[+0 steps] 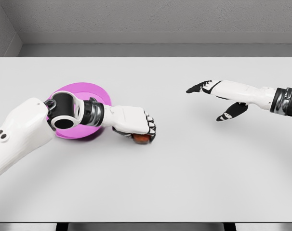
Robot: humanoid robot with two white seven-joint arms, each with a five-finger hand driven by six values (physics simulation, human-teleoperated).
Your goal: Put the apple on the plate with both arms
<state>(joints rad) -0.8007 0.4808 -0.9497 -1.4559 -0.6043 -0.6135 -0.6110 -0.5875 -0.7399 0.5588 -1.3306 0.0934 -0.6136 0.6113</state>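
I've got the left hand (136, 126) clenched round the apple (141, 138) mid-frame; right hand (222, 98) released. Next I'd carry it leftward onto the plate (95, 91).

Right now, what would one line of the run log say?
left hand: closed on apple, right of plate | right hand: open, empty, above table

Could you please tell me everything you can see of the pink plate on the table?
The round, glossy magenta-pink plate lies flat on the white table, at its left side. Its top looks like a shallow dish with a smooth rim, plastic-like. The white left arm's elbow and forearm cross above it and hide much of its middle and lower part, so any contents cannot be judged. The left hand, closed on a small reddish-orange apple, sits just right of the plate.
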